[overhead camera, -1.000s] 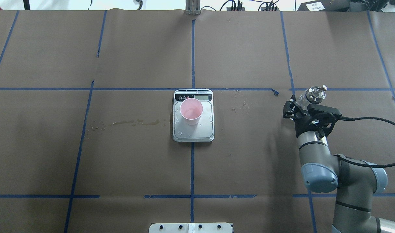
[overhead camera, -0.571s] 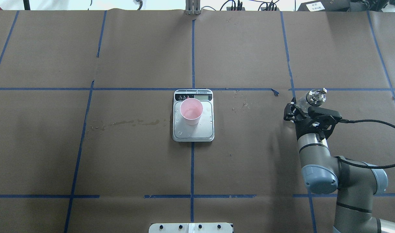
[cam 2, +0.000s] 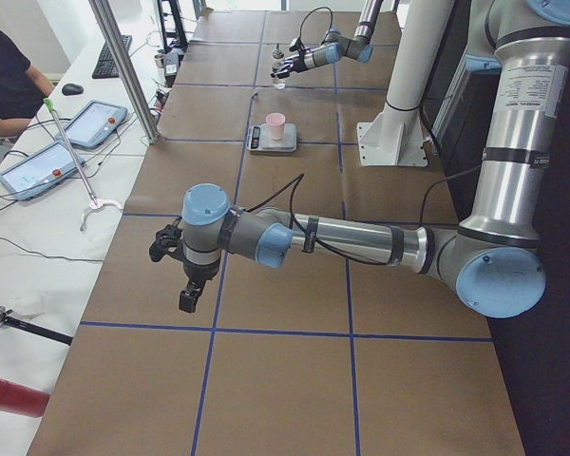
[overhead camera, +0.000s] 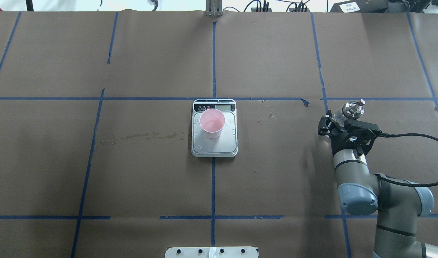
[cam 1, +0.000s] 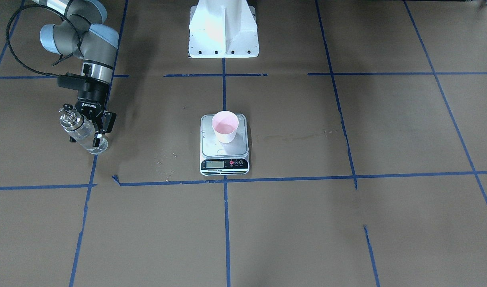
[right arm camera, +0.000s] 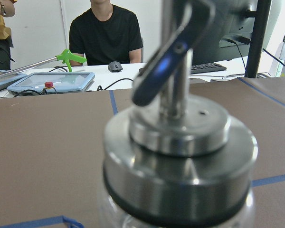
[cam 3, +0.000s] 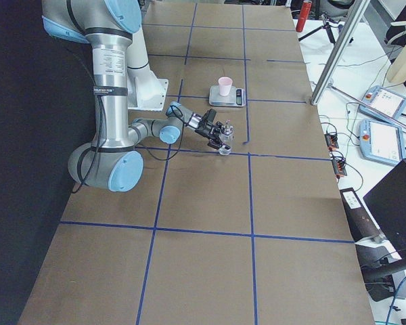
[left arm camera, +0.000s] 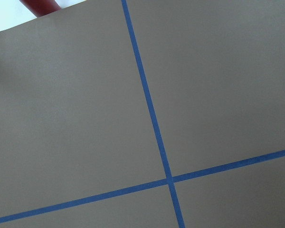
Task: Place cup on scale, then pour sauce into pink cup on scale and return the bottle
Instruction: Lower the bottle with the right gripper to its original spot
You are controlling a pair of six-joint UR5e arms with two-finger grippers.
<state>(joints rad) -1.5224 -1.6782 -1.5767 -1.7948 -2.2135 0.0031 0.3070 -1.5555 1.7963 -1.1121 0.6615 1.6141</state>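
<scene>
The pink cup [overhead camera: 212, 122] stands upright on the scale [overhead camera: 214, 148] at the table's middle; it also shows in the front view [cam 1: 225, 125] on the scale [cam 1: 211, 148]. My right gripper [overhead camera: 338, 116] is shut on the clear glass bottle [overhead camera: 353, 108] at the table's right side. The bottle [cam 1: 82, 133] is upright, its base close to the paper, and it holds clear liquid. Its silver cap and spout fill the right wrist view [right arm camera: 180, 156]. My left gripper [cam 2: 188, 294] shows only in the exterior left view, far from the scale; it is open.
A dried spill stain [overhead camera: 140, 136] lies left of the scale. The white robot base [cam 1: 223, 32] stands in front of the scale. Blue tape lines cross the brown paper. A side table with tablets [cam 2: 47, 157] and seated people runs along the far edge.
My right gripper has moved slightly to the right and toward the robot with the bottle in it. The cup and scale have not moved.
</scene>
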